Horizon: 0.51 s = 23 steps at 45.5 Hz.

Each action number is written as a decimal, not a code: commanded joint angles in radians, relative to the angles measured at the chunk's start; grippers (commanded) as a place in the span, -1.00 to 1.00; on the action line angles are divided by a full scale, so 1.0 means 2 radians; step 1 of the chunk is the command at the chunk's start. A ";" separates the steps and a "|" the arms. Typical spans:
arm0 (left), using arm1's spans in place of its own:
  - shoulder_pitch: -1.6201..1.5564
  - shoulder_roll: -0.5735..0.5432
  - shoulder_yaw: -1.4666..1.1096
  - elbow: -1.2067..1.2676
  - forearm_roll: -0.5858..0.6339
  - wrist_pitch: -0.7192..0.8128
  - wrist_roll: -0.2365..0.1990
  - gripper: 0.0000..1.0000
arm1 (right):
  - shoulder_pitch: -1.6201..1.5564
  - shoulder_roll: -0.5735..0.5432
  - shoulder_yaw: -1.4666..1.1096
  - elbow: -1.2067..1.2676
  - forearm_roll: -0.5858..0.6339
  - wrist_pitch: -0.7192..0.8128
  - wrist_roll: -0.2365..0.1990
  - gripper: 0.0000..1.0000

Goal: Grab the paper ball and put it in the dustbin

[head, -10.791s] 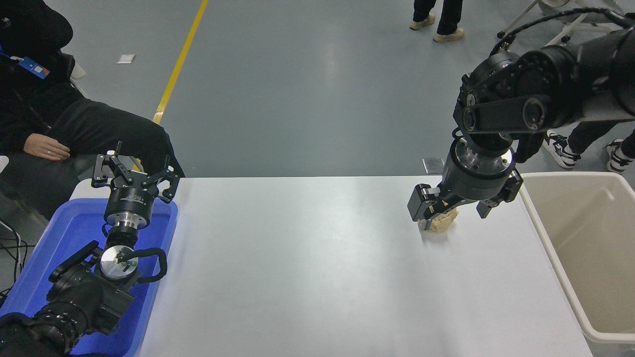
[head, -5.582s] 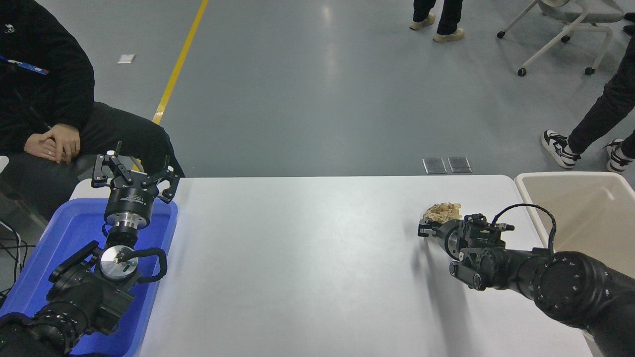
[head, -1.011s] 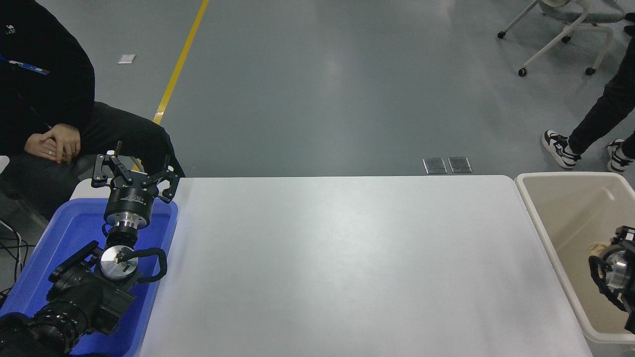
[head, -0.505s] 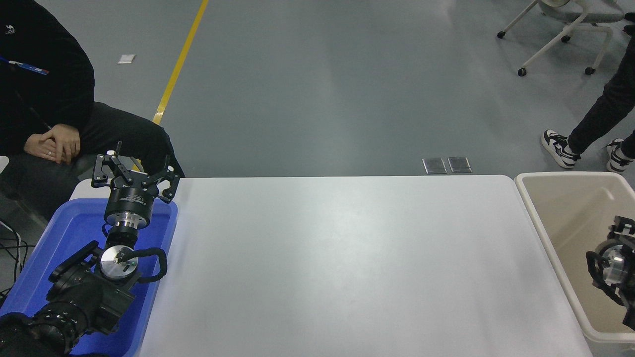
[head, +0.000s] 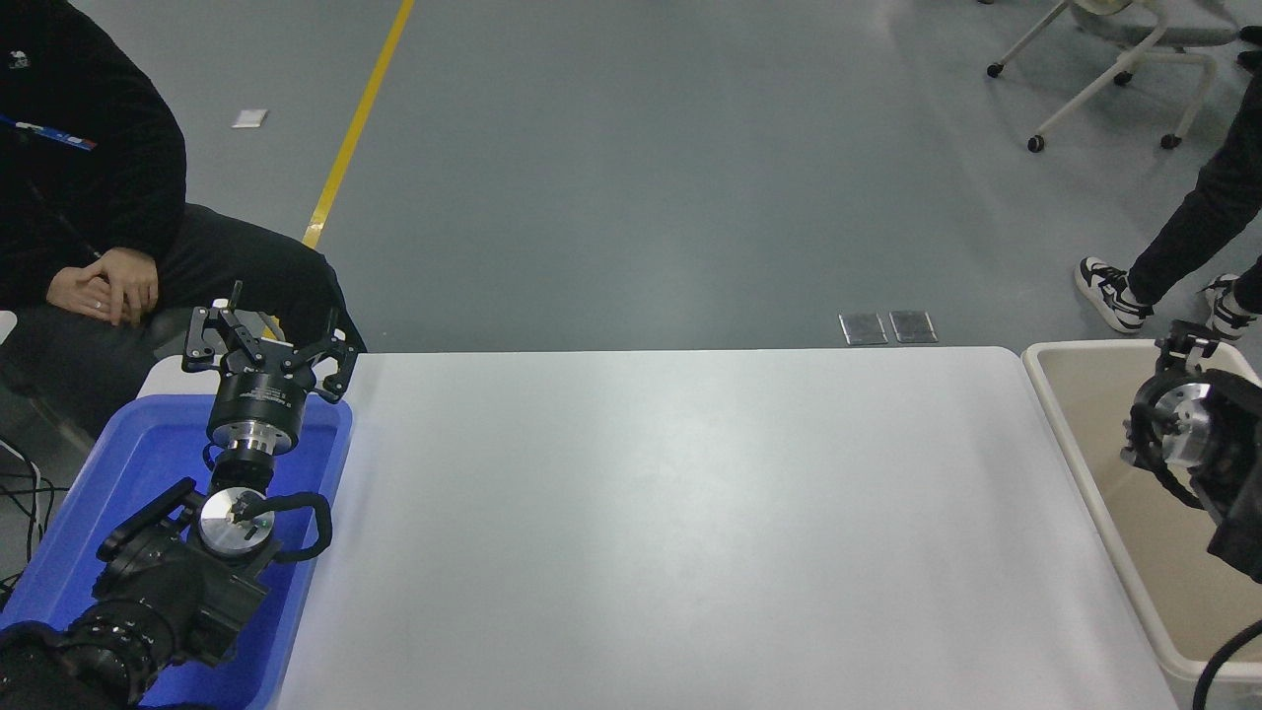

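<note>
The dustbin (head: 1085, 473), a large cream tub with a rolled rim, stands off the table's right end. My right arm comes in from the right edge above it, its gripper (head: 1190, 340) pointing away from me near the tub's far rim. The wrist blocks my view of its tip. The paper ball is not visible anywhere: the white table (head: 670, 513) is bare, and the arm hides part of the tub's inside. My left gripper (head: 268, 340) is parked open and holding nothing over the blue tray (head: 118, 463) at the lower left.
A person in black sits at the far left with hands clasped on the lap (head: 99, 291). Another person's legs and sneakers (head: 1114, 291) stand just behind the dustbin. A wheeled chair base (head: 1104, 69) is at the top right.
The paper ball, on the table earlier and then beside my right gripper inside the dustbin, no longer shows. The right gripper has risen toward the tub's far rim. The left arm has stayed still.
</note>
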 commanded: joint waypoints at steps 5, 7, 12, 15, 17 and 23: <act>0.000 0.000 0.000 0.000 0.000 0.000 0.000 0.98 | -0.010 -0.003 0.142 0.129 0.001 0.046 0.000 1.00; 0.000 0.000 0.000 0.000 0.000 0.000 0.000 0.98 | -0.017 0.002 0.169 0.140 0.001 0.054 0.000 1.00; 0.000 0.000 0.000 0.000 0.000 0.000 0.000 0.98 | -0.031 0.027 0.213 0.148 0.002 0.074 0.000 1.00; 0.000 0.000 0.000 0.001 0.000 0.000 0.000 0.98 | -0.042 0.041 0.231 0.148 0.003 0.095 0.000 1.00; 0.000 0.000 0.000 0.001 0.000 0.000 0.000 0.98 | -0.053 0.050 0.241 0.148 0.006 0.113 0.000 1.00; 0.000 0.000 0.000 0.000 0.000 0.000 0.000 0.98 | -0.086 0.076 0.270 0.143 0.009 0.177 0.003 1.00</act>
